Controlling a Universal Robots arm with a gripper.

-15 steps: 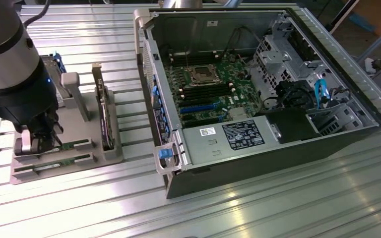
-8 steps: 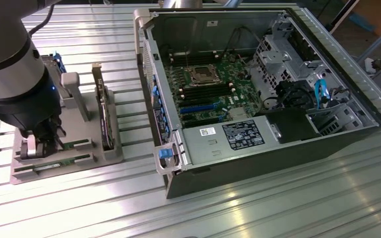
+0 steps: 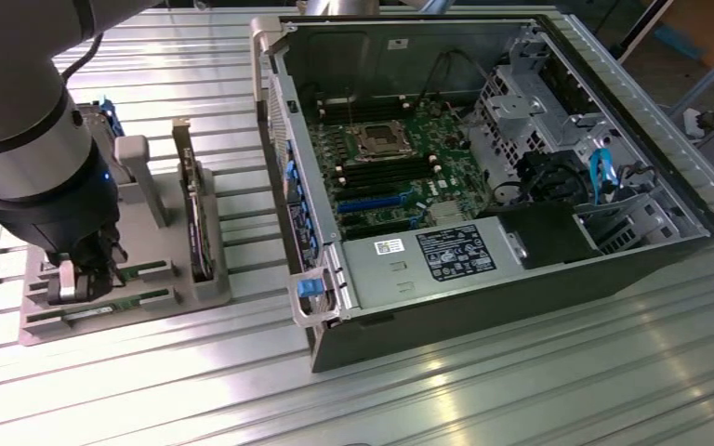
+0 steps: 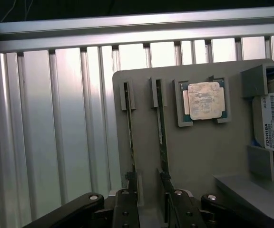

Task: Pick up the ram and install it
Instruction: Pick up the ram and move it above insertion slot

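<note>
My black gripper [image 4: 151,211] hangs partly open and empty over the long thin green ram stick [image 4: 161,133], edge-up in the grey plastic holder [image 4: 203,161], yet one finger [image 4: 126,209] lines up with the neighbouring green stick [image 4: 130,118], so I risk striking it.

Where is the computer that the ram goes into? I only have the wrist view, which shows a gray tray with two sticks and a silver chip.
Observer: The open computer case lies to the exterior view's right of the gray tray, apart from it.
Operator: Is its board exposed?
Observer: Yes. The side panel is off and the green motherboard faces up.
Operator: How low does the gripper sit from out there?
Observer: The gripper is a little above the tray, over the ram sticks, which lie in their slots.
</note>
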